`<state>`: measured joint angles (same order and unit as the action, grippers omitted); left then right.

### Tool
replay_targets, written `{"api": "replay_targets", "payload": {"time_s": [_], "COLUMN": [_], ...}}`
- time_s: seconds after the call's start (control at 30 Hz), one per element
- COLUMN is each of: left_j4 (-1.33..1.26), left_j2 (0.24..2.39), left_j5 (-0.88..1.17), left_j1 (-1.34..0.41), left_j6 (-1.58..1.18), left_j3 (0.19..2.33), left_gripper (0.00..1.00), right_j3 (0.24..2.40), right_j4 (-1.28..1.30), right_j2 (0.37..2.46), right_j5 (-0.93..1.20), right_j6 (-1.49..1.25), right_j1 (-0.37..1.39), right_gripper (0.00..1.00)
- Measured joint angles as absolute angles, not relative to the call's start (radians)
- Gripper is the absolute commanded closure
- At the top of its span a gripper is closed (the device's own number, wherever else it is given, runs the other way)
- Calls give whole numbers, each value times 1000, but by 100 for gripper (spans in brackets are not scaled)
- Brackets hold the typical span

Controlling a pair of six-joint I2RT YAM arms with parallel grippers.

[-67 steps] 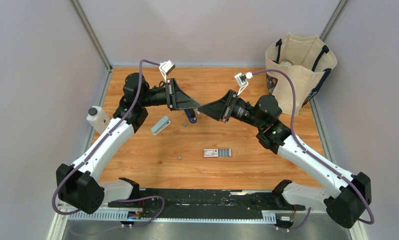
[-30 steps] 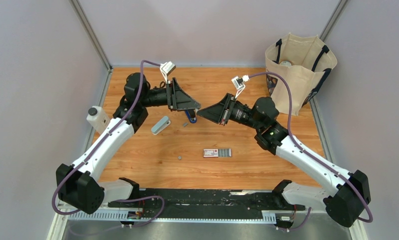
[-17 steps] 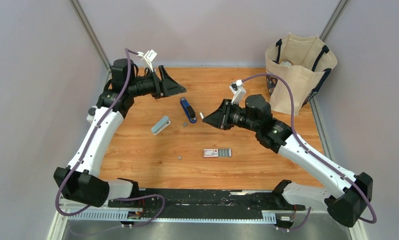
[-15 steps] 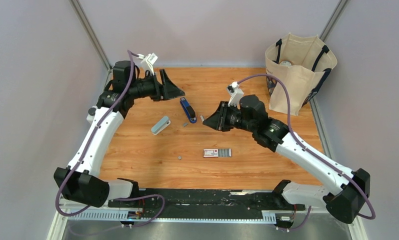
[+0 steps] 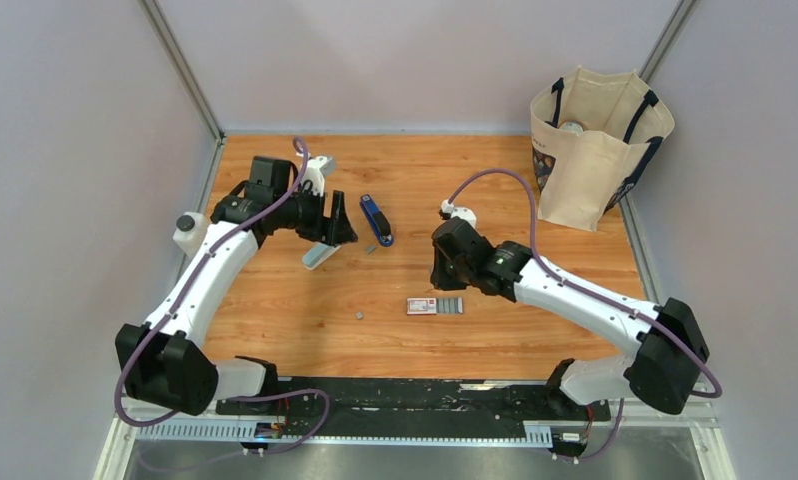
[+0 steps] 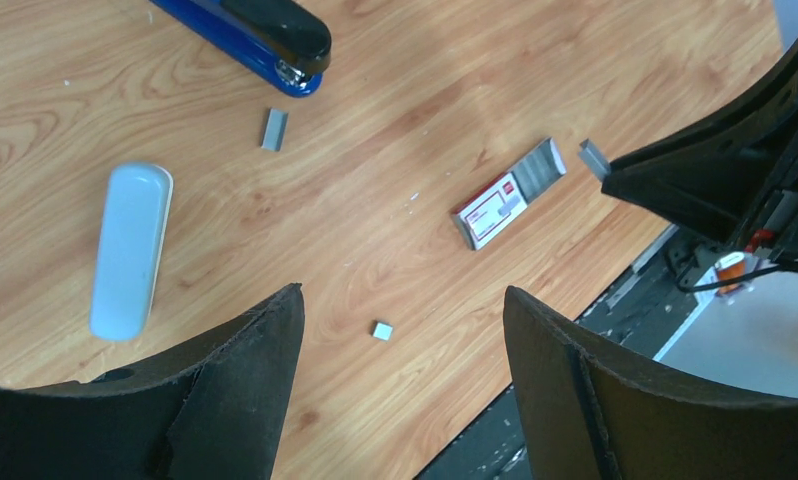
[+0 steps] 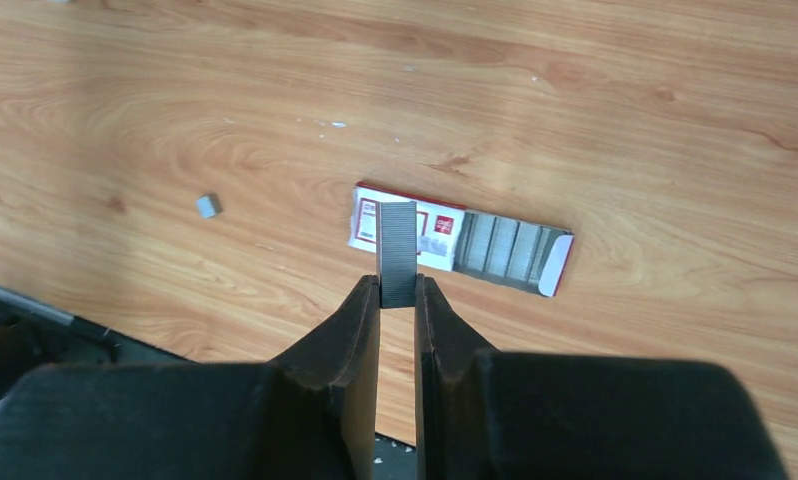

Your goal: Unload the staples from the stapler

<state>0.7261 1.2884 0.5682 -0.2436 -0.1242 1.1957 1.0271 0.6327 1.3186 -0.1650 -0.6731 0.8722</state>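
Silver-grey and short, the metal strip of staples (image 7: 398, 255) stands upright between the fingertips of the right gripper (image 7: 398, 292), whose jaws are pressed together on it from both sides. It is held over the small red-and-white cardboard box with a grey tray (image 7: 441, 236), which lies flat on the orange-brown wooden table (image 7: 625, 120) — from the wrist view the strip overlaps the box's printed sleeve. The slim royal-blue hand stapler with a black end (image 5: 376, 219) lies on the table well apart from that gripper, toward the far side, touched by neither arm. The left gripper (image 6: 403, 300) hovers near it with its fingers spread wide apart, just beside the pale grey-green oblong piece (image 6: 130, 250) lying on the wood. A loose grey staple piece (image 6: 274, 129) rests just beside the stapler's black tip, and a smaller grey bit (image 6: 382, 330) lies nearer the front edge.
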Motion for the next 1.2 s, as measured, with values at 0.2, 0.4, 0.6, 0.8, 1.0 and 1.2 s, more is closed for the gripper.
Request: {"api": "replay_targets", "payload": {"time_s": [0.2,0.4,0.6,0.8,1.0,1.2], "left_j4": [738,752,764,768,767,767], "left_j2": [1262,1227,1210,1209,1206,1206], "left_j5": [538,523,521,521,521,521], "left_j1": [-267,-275,-276,-279,-281,-283], "left_j6": [-52,5,28,32,32,32], "left_j3": [1139,1105,1091,1091,1091,1090], "left_gripper": [21,22,24,24,24,24], "right_j3": [1005,972,960,944,941,941], "right_j4": [652,654,653,651,651,652], "right_j2": [1372,1407,1440,1467,1499,1537], "right_j5": [-221,-239,-245,-255,-266,-284], "right_j6": [-677,-686,-692,-702,-710,-714], "right_j1": [889,898,910,915,923,933], "right_gripper": [100,100,100,100,100,100]}}
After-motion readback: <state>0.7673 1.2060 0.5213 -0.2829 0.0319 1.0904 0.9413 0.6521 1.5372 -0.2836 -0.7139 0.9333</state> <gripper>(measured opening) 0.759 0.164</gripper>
